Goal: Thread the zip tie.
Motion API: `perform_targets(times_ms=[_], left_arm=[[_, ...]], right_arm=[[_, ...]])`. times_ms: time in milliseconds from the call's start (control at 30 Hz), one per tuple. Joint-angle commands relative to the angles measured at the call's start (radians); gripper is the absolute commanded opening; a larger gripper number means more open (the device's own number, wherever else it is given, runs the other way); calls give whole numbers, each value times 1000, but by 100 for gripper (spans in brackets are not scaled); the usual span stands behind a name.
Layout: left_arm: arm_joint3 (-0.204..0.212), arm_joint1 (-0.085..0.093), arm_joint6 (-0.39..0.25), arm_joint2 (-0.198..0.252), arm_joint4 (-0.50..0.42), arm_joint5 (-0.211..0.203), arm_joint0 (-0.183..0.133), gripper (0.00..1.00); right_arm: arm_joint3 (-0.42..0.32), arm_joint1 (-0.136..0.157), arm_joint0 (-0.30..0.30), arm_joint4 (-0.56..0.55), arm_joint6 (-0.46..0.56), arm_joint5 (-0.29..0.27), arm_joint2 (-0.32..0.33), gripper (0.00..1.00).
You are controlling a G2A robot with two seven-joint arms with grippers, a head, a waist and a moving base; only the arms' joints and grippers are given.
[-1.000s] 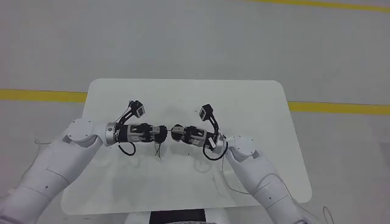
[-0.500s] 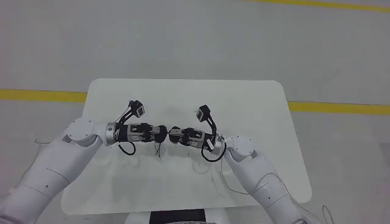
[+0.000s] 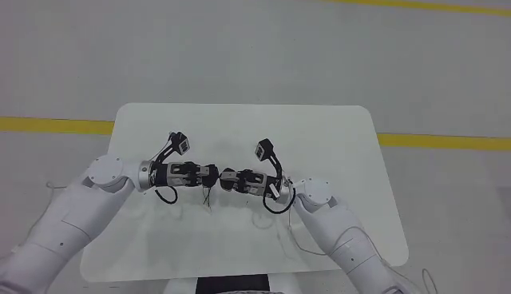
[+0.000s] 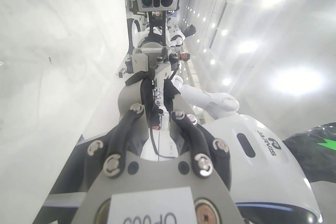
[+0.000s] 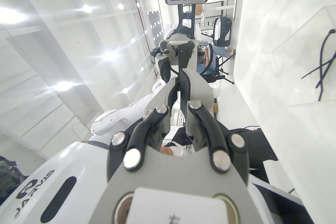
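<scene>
Black zip ties point(image 5: 324, 64) lie loose on the white table point(image 3: 335, 134), near the left gripper point(image 3: 214, 173) and right gripper point(image 3: 227, 177), which meet tip to tip above it, the right's jaws nearly closed, the left's open.

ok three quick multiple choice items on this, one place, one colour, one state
1. Where do the jaws meet? A over the middle of the table B past its far edge C at a corner
2. Colour of the loose zip ties? A yellow B black C red
3. Those zip ties are: A closed into loops B open strips lying crossed C standing upright
1 A, top view shows them tip to tip mid-table; 2 B, dark against white; 3 B, they cross, unlooped.
</scene>
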Motion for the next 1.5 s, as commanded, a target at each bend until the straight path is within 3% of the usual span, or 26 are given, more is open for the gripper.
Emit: perform_targets(times_ms=[0,367,500,1367,1467], left_arm=[[1,0,-1,1,0,1,-1,11],[4,-1,-2,12,1,3,-6,7],[8,-1,-1,17,1,6,-9,0],[7,3,-7,14,-11,-5,-8,0],[9,6,-21,7,-1,-36,-8,0]], right_arm=[[1,0,0,3,-1,-2,-1,0],[5,1,2,8,-3,-3,-4,0],[6,1,2,10,-3,-4,-5,0],[12,4,2,22,-13,-8,-1,0],[14,4,1,28,-21,-6,2,0]])
